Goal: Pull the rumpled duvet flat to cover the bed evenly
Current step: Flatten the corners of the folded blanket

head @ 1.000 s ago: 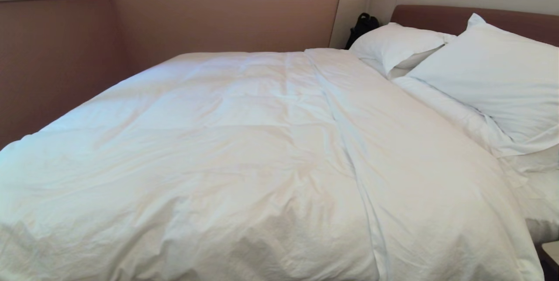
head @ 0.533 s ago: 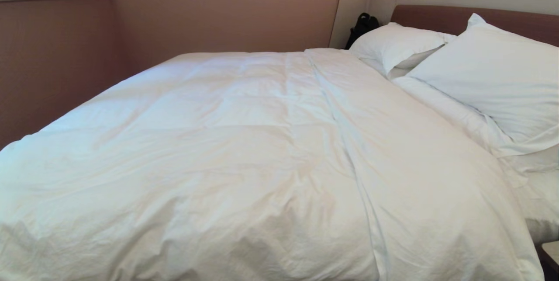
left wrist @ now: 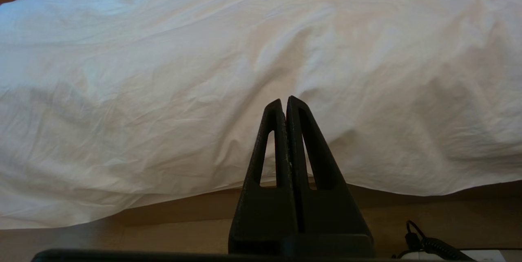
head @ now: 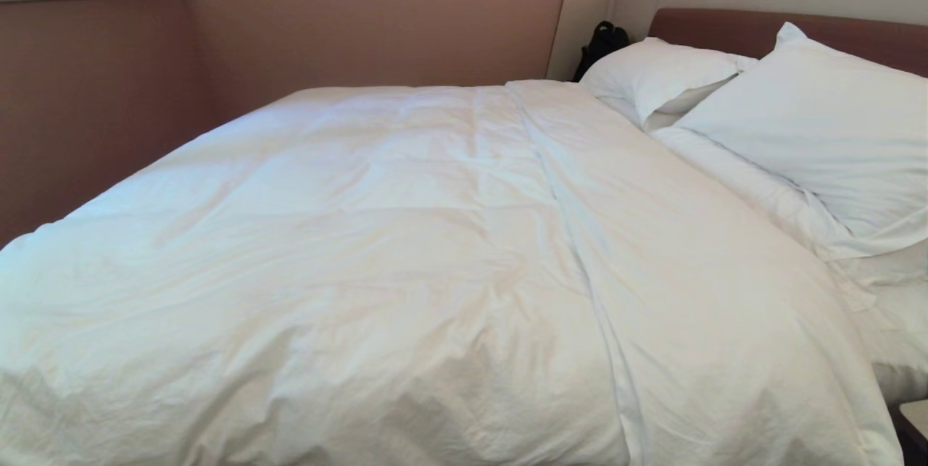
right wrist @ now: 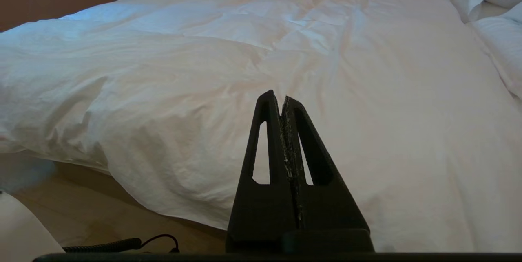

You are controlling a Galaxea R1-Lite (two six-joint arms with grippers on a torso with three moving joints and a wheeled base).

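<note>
From the head view you see the bed (head: 899, 350) filling most of the picture, with the duvet (head: 406, 263) spread over nearly all of it. The duvet reaches the far side edge by the wall and runs out past the near side edge at the bottom of the picture. A long fold runs across the bed, from the far side toward the near side, closer to the head end. At the head end two pillows (head: 812, 125) lean against the brown headboard (head: 732, 27), and a strip of sheet shows just beside them near the bed's near corner. A dark bag (head: 602, 42) sits at the far corner of the head end. Neither hand is in this view.

From the left wrist view you see the left hand (left wrist: 285, 101) with its two fingers pressed together, pinching nothing. It hangs in front of the duvet's side, where the cloth drapes over the bed's near side edge; whether the tips touch the cloth you cannot tell. Below the hem lies the wooden floor (left wrist: 183, 225), and a coiled black cable (left wrist: 428, 243) lies on it.

From the right wrist view you see the right hand (right wrist: 282, 97), fingers pressed together too, empty, pointing out over the duvet's top toward the far edge. The duvet hangs over the near side edge, and another cable (right wrist: 122, 244) lies on the floor.
</note>
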